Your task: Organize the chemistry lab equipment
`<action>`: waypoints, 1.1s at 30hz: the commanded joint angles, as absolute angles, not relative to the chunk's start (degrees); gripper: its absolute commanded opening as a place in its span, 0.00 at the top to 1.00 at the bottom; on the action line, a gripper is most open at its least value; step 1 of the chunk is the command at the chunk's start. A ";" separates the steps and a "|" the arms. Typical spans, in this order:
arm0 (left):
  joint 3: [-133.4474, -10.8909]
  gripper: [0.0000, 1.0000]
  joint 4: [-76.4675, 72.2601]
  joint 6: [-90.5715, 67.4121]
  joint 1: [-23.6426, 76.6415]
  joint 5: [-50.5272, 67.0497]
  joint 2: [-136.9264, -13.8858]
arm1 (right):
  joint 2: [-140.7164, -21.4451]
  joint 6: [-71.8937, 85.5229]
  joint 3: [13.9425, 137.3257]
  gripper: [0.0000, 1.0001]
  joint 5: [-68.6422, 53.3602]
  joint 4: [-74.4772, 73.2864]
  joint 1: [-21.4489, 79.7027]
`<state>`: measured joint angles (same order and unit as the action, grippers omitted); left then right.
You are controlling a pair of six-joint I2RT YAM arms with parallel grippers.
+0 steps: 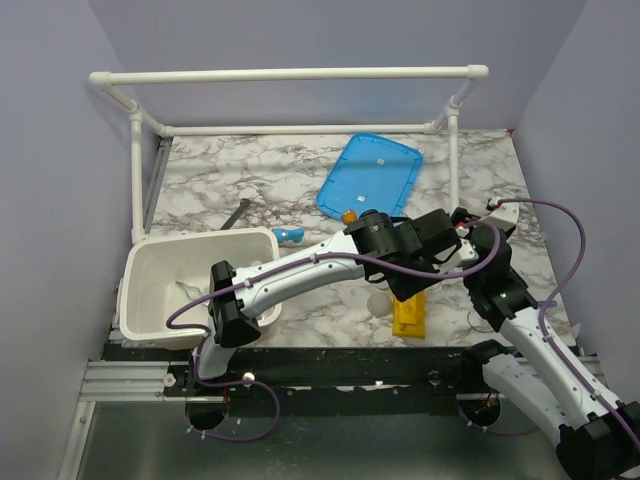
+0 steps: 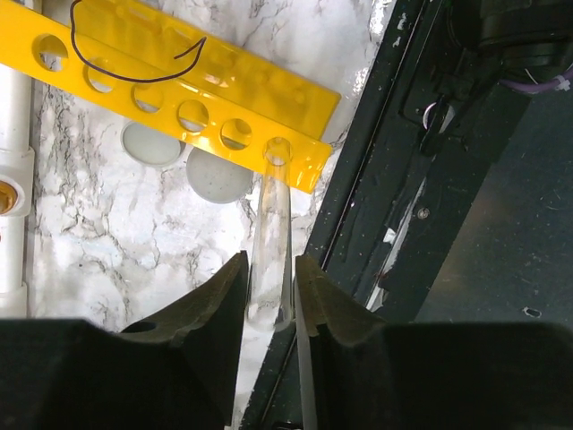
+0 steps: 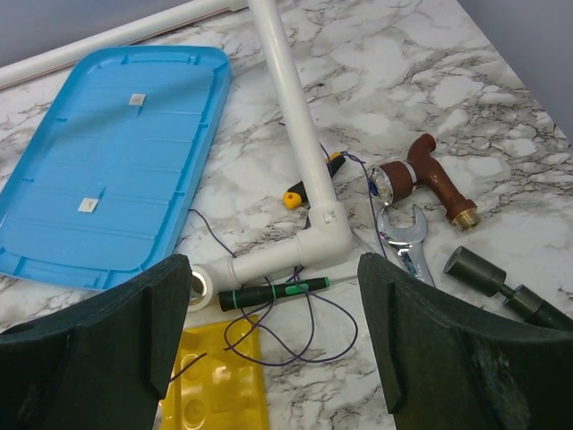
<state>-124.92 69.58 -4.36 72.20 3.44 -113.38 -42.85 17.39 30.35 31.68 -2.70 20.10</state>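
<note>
My left gripper (image 2: 270, 269) is opening around a clear glass test tube (image 2: 273, 210). The tube's far end sits at the end hole of the yellow holed rack (image 2: 179, 81), which lies near the table's front edge (image 1: 410, 318). Two round clear glass pieces (image 2: 219, 175) lie beside the rack. In the top view the left gripper (image 1: 405, 290) hangs just above the rack. My right gripper (image 3: 273, 278) is open and empty, above the rack's corner (image 3: 215, 385) and a green-black screwdriver (image 3: 269, 291). Dark metal tongs (image 1: 235, 215) lie at the back left.
A white tub (image 1: 150, 260) stands front left. A blue lid (image 1: 370, 175) lies at the back. A white pipe frame (image 3: 295, 134) crosses the right wrist view. A wrench (image 3: 403, 242), a brown-handled tool (image 3: 421, 175), dark cylinders (image 3: 483, 273) and purple thread (image 3: 304, 349) lie nearby.
</note>
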 commanded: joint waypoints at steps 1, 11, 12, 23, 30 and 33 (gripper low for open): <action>-125.95 0.66 66.29 -2.95 73.43 3.02 -115.84 | -43.22 18.40 29.73 0.18 31.79 -2.37 20.66; -125.76 0.43 63.07 -3.79 73.52 4.57 -114.99 | -43.12 19.02 29.34 0.18 31.12 -2.94 20.65; -125.64 0.41 62.63 -3.71 73.52 4.57 -114.53 | -43.00 19.15 29.48 0.18 30.91 -3.33 20.65; -108.18 0.02 48.55 -3.27 70.52 5.42 -97.51 | -41.40 21.26 35.55 0.24 15.98 -13.53 20.68; -87.46 0.01 38.96 -5.28 60.22 11.06 -80.64 | -44.50 26.52 42.19 0.24 5.65 -24.14 20.89; -80.10 0.01 36.98 -7.01 52.58 12.54 -75.17 | -45.88 28.41 45.55 0.24 2.66 -29.10 21.77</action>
